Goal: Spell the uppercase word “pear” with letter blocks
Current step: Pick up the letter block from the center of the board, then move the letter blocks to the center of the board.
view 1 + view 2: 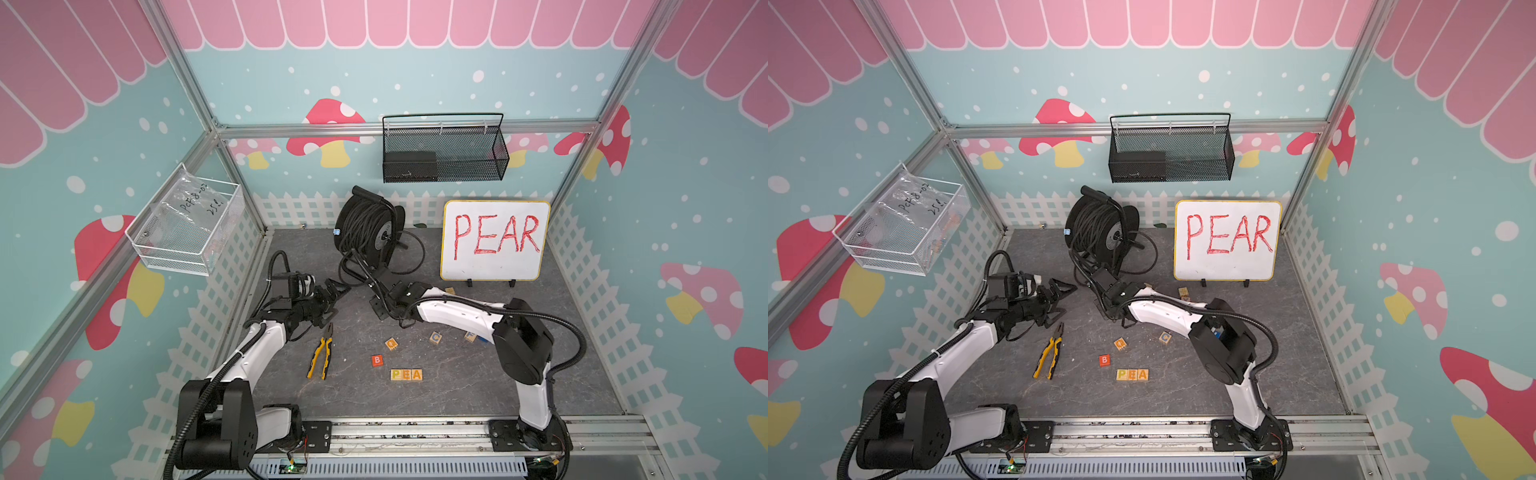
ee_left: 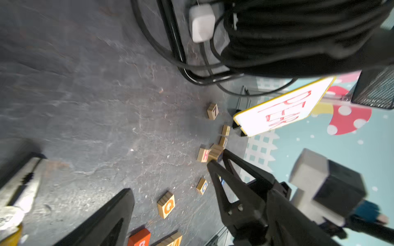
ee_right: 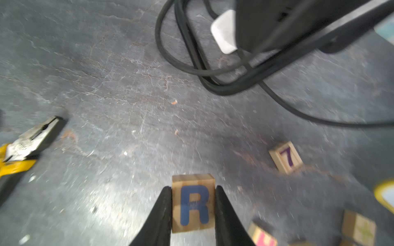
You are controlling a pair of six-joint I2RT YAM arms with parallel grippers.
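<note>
The arms are white-shelled with black joints, ribbed cables.

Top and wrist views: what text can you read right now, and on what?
"PEAR": whiteboard
"P", "E", "A": row of blocks
"B": red block
"R": R block, in right end effector
"7": 7 block
"Q": Q block
Handwriting on plastic bag: too blurred to read

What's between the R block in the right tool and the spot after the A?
Nothing sits in the spot beside the A block. The Q block and C block lie roughly between it and the R block in the right tool; carried high, it should clear them.
</note>
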